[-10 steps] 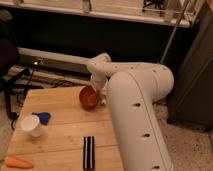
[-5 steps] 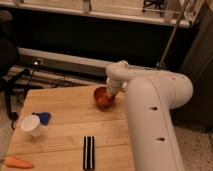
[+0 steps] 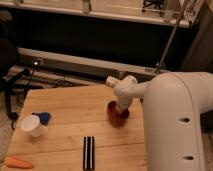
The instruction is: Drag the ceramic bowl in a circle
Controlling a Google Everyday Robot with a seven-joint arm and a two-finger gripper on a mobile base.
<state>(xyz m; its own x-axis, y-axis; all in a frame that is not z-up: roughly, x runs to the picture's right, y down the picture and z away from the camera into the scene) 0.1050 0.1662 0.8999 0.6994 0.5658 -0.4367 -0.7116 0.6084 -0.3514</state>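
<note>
camera view, glossy orange-red ceramic bowl (image 3: 113, 115), gripper (image 3: 122, 106) down in it, grip cannot be told

Pincer (image 3: 122, 106) reaches down into ceramic bowl (image 3: 113, 114), which sits right of centre on wooden surface (image 3: 65, 102). Big white arm (image 3: 172, 115) fills right side. White cup (image 3: 32, 126) at left w/ blue item (image 3: 44, 117) just beside it. Carrot (image 3: 17, 162) at front-left corner. Black striped bar (image 3: 88, 152) front centre, apart from bowl.
</note>
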